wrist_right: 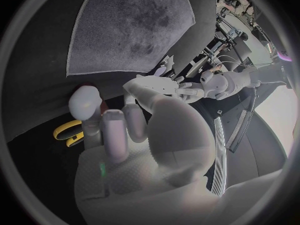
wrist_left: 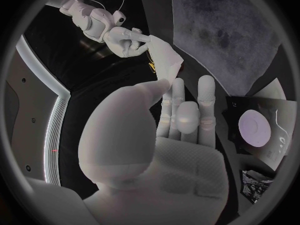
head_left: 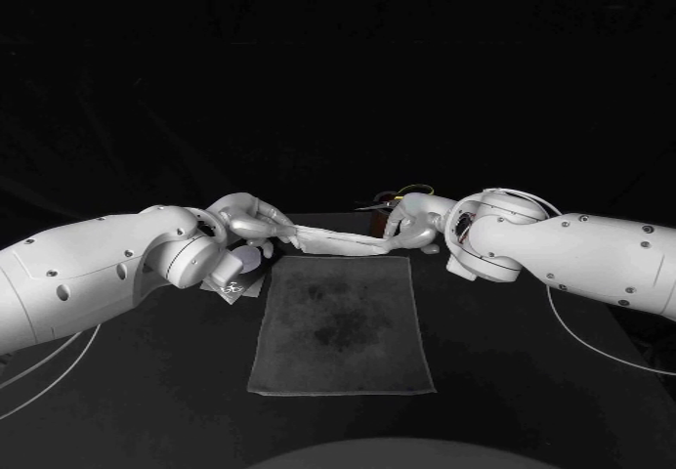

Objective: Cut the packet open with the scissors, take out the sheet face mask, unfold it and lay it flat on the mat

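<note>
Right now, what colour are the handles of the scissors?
Yellow. The scissors show their handles best in the right wrist view.

Left hand (head_left: 251,220) and right hand (head_left: 418,223) each pinch one end of the sheet mask (head_left: 345,241), a narrow strip spanning between their fingers (head_left: 286,229). Mat (head_left: 343,327) lies flat on the table (head_left: 535,391), just robot-side of the fingers. Packet (head_left: 239,285) under left fingers, scissors (head_left: 383,203) behind right fingers.

— How are the arms set?
— The left arm (head_left: 99,274) and the right arm (head_left: 592,252) come in from either side, forearms angled inward.
— And the hands?
— The left hand (head_left: 251,227) and the right hand (head_left: 418,223) face each other, held apart, each pinching one end of the mask (head_left: 338,240).
</note>
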